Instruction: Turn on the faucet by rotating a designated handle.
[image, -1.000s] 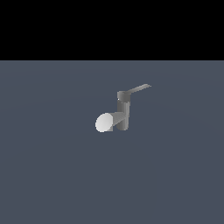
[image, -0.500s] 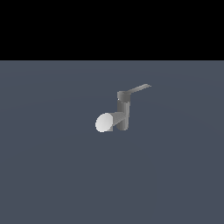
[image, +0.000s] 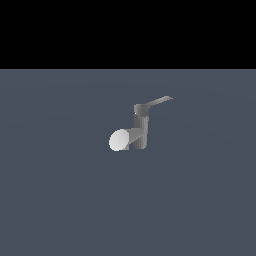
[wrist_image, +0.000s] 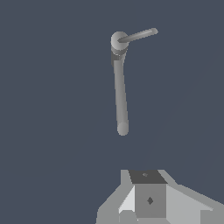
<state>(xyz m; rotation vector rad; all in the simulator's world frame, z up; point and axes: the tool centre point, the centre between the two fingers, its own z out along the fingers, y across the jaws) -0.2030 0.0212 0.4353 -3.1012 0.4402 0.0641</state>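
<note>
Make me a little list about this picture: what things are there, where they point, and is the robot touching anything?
faucet: small grey upright cylinder standing on a dark grey floor
spout: thick, ends in a pale round face, points toward the exterior view's left
handle: thin lever on the top cap, sticks out toward the exterior view's right
gripper: only its body shows in the wrist view, apart from the faucet, touching nothing
fingers: not seen, so open or shut cannot be told
arm in exterior view: not visible

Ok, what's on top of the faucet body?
The handle, a thin lever, sticks out sideways from the top cap of the faucet. Nothing else rests on it. What lies beneath the cap is hidden.
</note>
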